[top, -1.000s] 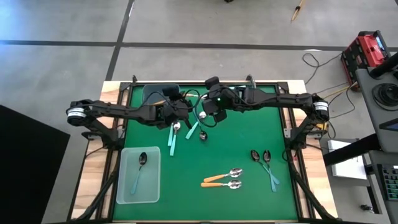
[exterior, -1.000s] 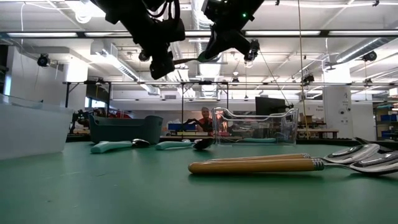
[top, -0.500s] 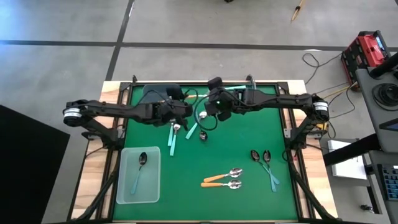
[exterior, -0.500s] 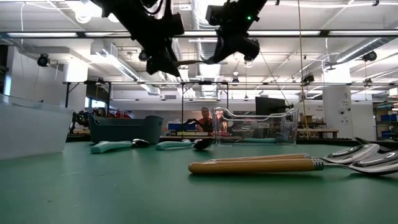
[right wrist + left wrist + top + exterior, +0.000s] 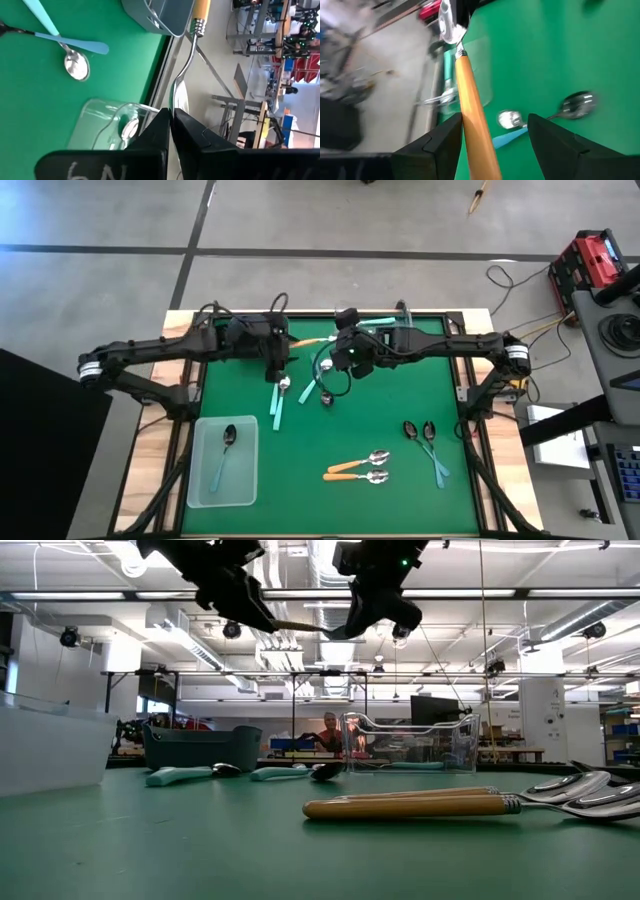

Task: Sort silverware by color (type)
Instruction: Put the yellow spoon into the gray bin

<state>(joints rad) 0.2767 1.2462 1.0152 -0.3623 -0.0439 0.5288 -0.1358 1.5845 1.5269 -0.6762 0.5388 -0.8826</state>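
Note:
An orange-handled spoon (image 5: 310, 340) hangs in the air over the table's far middle, between my two grippers. My right gripper (image 5: 343, 352) is shut on its silver bowl end. My left gripper (image 5: 276, 348) stands open around the orange handle (image 5: 470, 115), which runs between its fingers close to one of them. At least three teal-handled spoons (image 5: 278, 406) (image 5: 309, 389) lie flat on the green mat below. Two more orange-handled spoons (image 5: 356, 470) lie near the front, and a pair of dark-bowled spoons with thin blue handles (image 5: 428, 445) lies at the right. My left gripper has the handle beside one finger (image 5: 440, 145); I cannot tell whether they touch. My right gripper pinches the spoon's silver bowl (image 5: 178, 97) between its two shut fingers, coming from the table's right and slanting down. The spoon runs on in line with the fingers, handle toward the left arm, about level (image 5: 300, 627) and clear of the table.
A clear tray (image 5: 245, 480) at the front left holds one blue-handled spoon (image 5: 223, 450). A grey bin (image 5: 250, 327) and a clear container (image 5: 107, 125) stand at the table's far edge. A dark spoon bowl (image 5: 327, 396) lies by the teal spoons.
My left gripper has opened, letting go of the orange handle, and has shifted a little at about the same height while turning from pointing down to a shallower slant. The spoon has stayed aloft in my right gripper, which barely moved.

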